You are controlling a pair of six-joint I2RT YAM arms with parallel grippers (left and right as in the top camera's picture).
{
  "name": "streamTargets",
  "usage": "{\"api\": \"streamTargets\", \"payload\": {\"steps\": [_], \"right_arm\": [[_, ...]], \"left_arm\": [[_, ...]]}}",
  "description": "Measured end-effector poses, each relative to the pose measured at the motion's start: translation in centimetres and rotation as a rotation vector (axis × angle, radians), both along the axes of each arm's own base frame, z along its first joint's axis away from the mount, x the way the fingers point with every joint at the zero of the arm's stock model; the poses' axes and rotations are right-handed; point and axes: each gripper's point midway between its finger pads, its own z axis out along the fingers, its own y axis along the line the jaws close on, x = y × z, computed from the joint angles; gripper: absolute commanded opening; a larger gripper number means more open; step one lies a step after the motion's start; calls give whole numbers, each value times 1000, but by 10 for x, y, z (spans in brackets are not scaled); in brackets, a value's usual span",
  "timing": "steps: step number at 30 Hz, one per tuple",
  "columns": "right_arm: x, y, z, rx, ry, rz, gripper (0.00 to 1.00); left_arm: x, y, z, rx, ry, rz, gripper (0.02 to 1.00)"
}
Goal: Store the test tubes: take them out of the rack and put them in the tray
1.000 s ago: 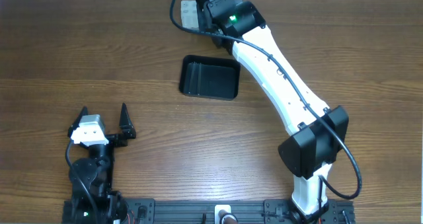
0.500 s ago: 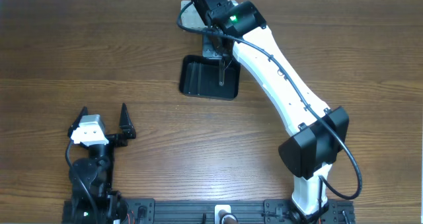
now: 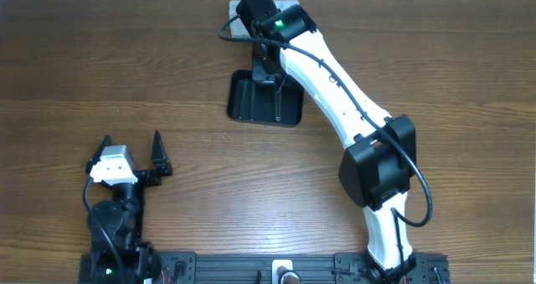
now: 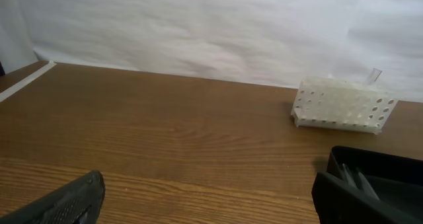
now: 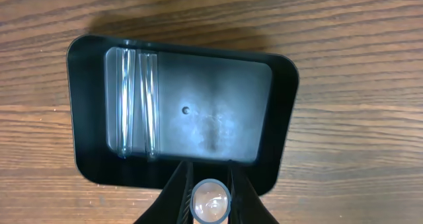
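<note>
Two tubes (image 5: 135, 105) lay in the tray (image 5: 284, 112), the right end effector (image 5: 210, 184) gripped a third tube (image 5: 210, 203) over its edge, a fourth tube (image 4: 375, 73) stood in the rack (image 4: 340, 105), the left end effector (image 3: 131, 146) open

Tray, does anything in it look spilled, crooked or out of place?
Nothing stands out. Two tubes lie straight, side by side along one wall of the tray; the right hand holds a third tube above its rim.
</note>
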Motion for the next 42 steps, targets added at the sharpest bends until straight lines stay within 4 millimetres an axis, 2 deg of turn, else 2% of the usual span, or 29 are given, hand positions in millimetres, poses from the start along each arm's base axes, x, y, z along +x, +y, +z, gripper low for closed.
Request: {"api": "streamTargets", "payload": {"steps": [11, 21, 35, 42], "right_arm": [[14, -3, -19, -1, 3, -25, 34], [12, 0, -58, -17, 79, -38, 34], [18, 2, -78, 2, 101, -55, 49], [26, -4, -81, 13, 91, -79, 130]], "left_arm": [[0, 0, 0, 0, 0, 0, 998], [0, 0, 0, 0, 0, 0, 998], [0, 0, 0, 0, 0, 0, 996], [0, 0, 0, 0, 0, 0, 998]]}}
